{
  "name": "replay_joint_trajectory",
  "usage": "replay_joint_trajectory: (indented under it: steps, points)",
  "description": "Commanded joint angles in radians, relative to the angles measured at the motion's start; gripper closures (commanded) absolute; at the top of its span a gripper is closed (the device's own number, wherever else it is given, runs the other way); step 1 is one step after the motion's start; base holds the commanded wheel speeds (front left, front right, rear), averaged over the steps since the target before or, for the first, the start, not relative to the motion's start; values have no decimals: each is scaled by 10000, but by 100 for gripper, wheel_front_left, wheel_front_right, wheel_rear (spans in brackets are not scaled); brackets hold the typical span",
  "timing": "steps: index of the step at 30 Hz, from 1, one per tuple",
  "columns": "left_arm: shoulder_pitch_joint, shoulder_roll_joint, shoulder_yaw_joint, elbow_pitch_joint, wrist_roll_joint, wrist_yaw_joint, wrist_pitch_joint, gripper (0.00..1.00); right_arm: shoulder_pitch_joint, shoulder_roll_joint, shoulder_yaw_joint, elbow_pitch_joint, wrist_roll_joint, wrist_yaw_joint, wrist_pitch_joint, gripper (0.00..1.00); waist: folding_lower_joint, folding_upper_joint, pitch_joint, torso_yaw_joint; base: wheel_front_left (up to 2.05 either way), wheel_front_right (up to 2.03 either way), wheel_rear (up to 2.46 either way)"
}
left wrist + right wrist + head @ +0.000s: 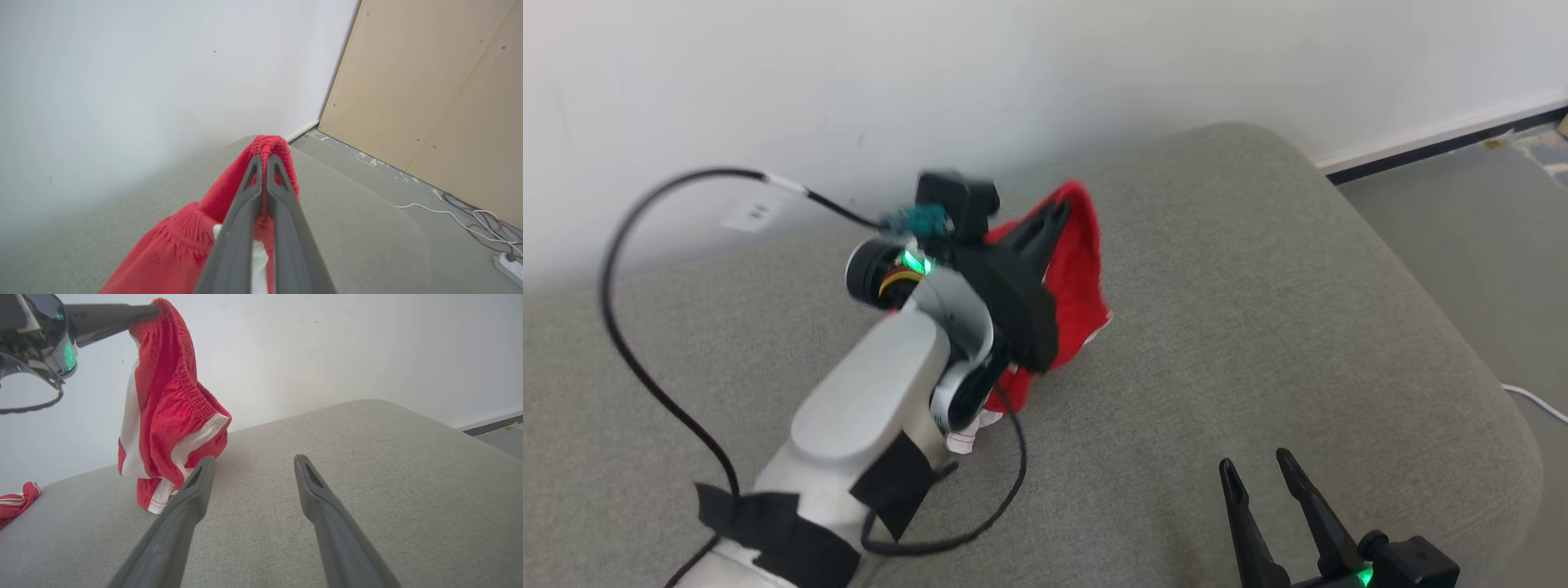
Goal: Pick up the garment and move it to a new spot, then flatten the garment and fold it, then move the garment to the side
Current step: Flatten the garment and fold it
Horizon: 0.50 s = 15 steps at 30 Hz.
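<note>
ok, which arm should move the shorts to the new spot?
Left. The left gripper is shut on the red shorts at the waistband, hanging over the grey cushion. The right gripper is open and empty.

Hanging over the middle of the cushion (1258, 286), pinched at its top edge in the left end effector (1058, 208): the garment (1078, 269), low end near the cushion's surface. Nearer and to the right, apart from the garment: the right end effector (1255, 460), fingers spread. Behind the cushion, a wall (1094, 65); right of it, floor (1486, 237). On the cushion, left of the garment, another cloth (16, 500).
</note>
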<state>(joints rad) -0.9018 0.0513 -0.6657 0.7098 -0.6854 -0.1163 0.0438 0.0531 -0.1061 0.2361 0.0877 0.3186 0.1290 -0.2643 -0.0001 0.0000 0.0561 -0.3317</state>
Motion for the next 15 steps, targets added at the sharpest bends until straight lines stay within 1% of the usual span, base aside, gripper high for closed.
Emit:
replay_joint_trajectory:
  steps: [1,4,7,8,9,12,15]
  points:
    - [-146,-18,67,-183,-352,-54,80,100,141,21,-23,29,-16,34,-13,0,1,0,-378,-202,0,0,0]
    - [-641,-13,332,-893,-1891,278,461,100,193,14,-103,31,-35,34,-12,0,1,0,-605,-222,0,0,0]
    - [-1096,-10,563,-1456,-3271,914,573,100,249,-30,-178,14,-80,34,-13,0,1,0,-785,-159,0,0,0]
    - [-1237,-12,631,-1613,-3708,1165,519,100,245,-34,-201,4,-96,34,-13,0,1,0,-831,-130,0,0,0]
    - [-1499,-12,752,-1828,-4528,1673,318,100,230,-36,-234,-15,-117,34,-13,0,1,0,-911,-55,0,0,0]
    - [-1710,5,856,-1840,-5779,2441,-60,100,212,-19,-239,-38,-136,34,-13,0,1,0,-979,85,0,0,0]
    - [-1383,-4,869,-1344,-6969,3292,-327,100,182,32,-167,-40,-124,34,-13,0,1,0,-990,178,0,0,0]
